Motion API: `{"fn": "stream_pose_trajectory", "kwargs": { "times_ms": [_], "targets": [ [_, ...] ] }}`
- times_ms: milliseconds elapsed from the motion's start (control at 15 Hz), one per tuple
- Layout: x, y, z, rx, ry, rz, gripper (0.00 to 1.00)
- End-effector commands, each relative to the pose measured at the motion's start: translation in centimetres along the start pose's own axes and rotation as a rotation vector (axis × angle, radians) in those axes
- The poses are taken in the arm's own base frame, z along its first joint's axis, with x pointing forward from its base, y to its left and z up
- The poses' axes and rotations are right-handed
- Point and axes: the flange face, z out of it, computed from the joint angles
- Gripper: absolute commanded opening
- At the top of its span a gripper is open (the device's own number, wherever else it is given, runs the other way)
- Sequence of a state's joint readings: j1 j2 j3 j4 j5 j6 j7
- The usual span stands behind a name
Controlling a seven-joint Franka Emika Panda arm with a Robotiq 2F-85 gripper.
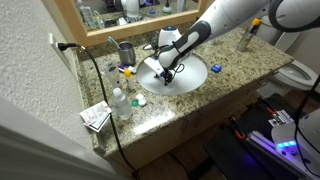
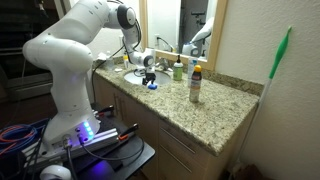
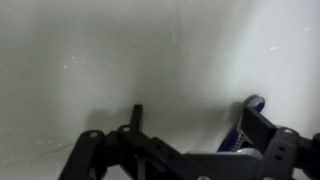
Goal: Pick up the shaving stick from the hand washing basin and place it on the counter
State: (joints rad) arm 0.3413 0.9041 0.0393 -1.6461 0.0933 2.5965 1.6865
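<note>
Reaching down into the white basin (image 1: pixel 195 76) — pincer (image 1: pixel 166 62) sits low over the bowl in both exterior views. Wrist view: jaws stand wide, dark fingers (image 3: pixel 137 115) well apart against the pale basin floor. Shaving stick (image 3: pixel 243 130), blue, lies in the basin hard against one finger, not clamped between the two. Granite tabletop (image 1: pixel 240 66) surrounds the basin — a clear bottle (image 1: pixel 121 102) stands near its edge.
</note>
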Motion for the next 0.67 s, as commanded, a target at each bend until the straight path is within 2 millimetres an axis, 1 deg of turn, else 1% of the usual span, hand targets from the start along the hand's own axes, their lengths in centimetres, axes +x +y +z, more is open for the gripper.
{"fn": "stream_pose_trajectory", "kwargs": {
  "times_ms": [0,133,267,533,600],
  "targets": [
    [0.7,-0.2,0.1,-0.04,-0.033,0.015,1.0],
    [0.7,-0.1,0.2,-0.048,-0.043,0.024,1.0],
    [0.9,-0.8,0.2,0.04,-0.02,0.023,1.0],
    [0.6,-2.0,-0.4,0.224,0.021,-0.052,1.0],
    [-0.6,-0.9,-0.2,0.145,-0.012,-0.013,1.0]
  ]
}}
